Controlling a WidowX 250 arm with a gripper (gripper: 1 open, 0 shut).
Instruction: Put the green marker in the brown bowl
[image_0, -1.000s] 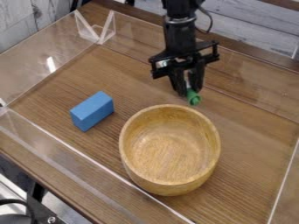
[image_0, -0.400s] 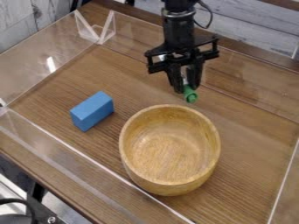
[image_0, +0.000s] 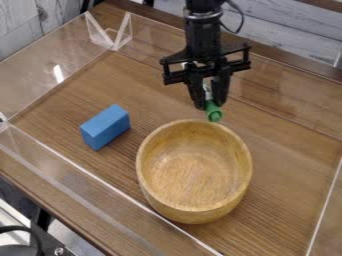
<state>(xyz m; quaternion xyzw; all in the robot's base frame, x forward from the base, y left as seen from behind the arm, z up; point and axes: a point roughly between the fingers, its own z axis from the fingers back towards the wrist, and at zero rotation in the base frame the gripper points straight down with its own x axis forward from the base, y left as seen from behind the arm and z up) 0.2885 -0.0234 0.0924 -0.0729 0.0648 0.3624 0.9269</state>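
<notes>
My gripper (image_0: 209, 96) hangs pointing down just behind the far rim of the brown bowl (image_0: 195, 168). It is shut on the green marker (image_0: 213, 109), which hangs nearly upright between the fingers. Only the marker's lower end with its green cap shows below the fingertips, lifted off the table. The light wooden bowl sits in the near middle of the table and holds nothing.
A blue block (image_0: 104, 125) lies left of the bowl. Clear plastic walls (image_0: 107, 32) surround the wooden table top, with a low clear front wall (image_0: 80, 175) near the bowl's left. The arm's dark column rises at the back.
The gripper has drifted slightly left with the marker; the marker's green tip still hangs about as high above the table. The wrist has rolled a little.
</notes>
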